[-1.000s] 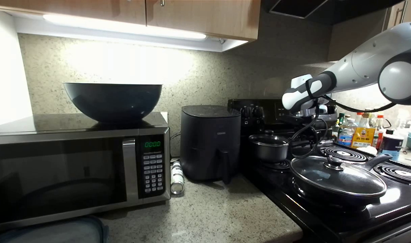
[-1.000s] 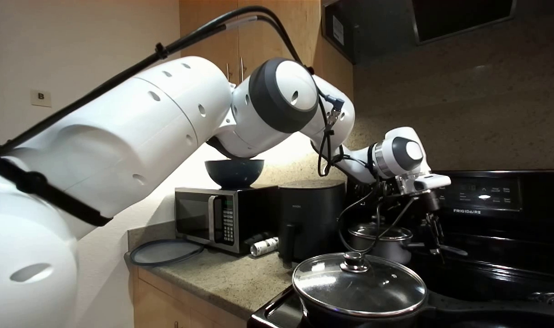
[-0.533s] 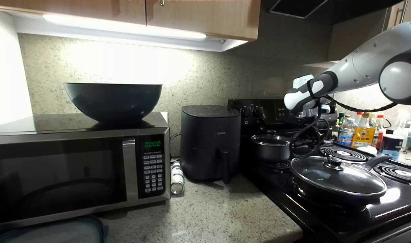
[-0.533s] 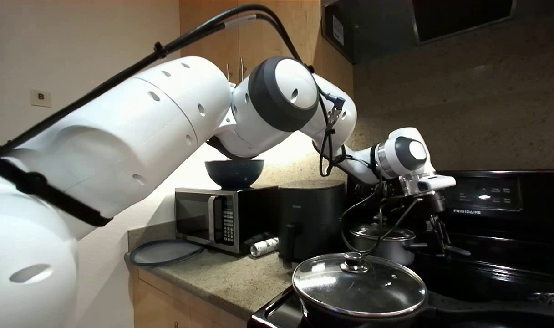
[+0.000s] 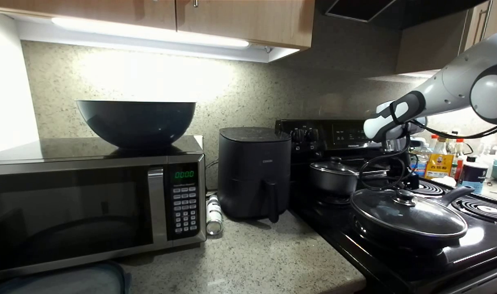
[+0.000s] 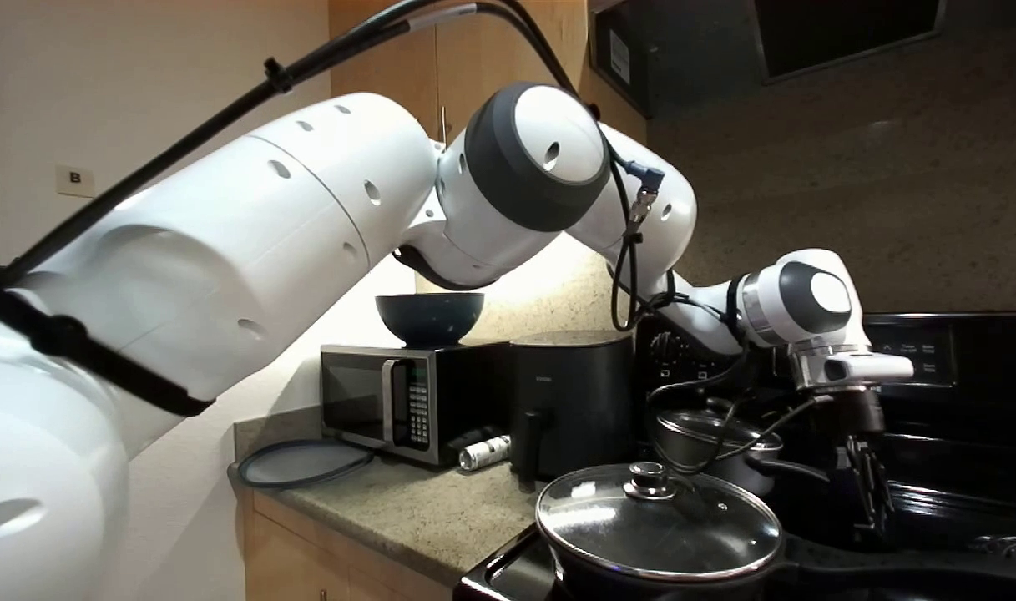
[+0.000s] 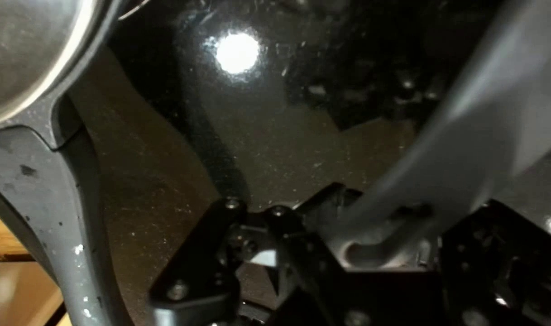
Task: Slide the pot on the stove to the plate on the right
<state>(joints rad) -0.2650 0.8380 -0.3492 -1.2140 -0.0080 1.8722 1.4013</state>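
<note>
In an exterior view, the pot (image 5: 334, 182) sits tilted on the stove (image 5: 341, 220), between the air fryer (image 5: 253, 173) and lidded pan (image 5: 409, 214). In an exterior view, the fingers (image 6: 871, 486) hang at the pot's handle (image 6: 796, 470). In the wrist view, the handle's blurred end shows between them; whether they grasp it, I cannot tell.

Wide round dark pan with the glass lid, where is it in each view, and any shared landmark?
In an exterior view: pan at the lower right.
In an exterior view: pan at bottom, right of centre.
In the wrist view: pan at left, partly cut off.
Shared landmark: the glossy black stove, beneath it.
</note>
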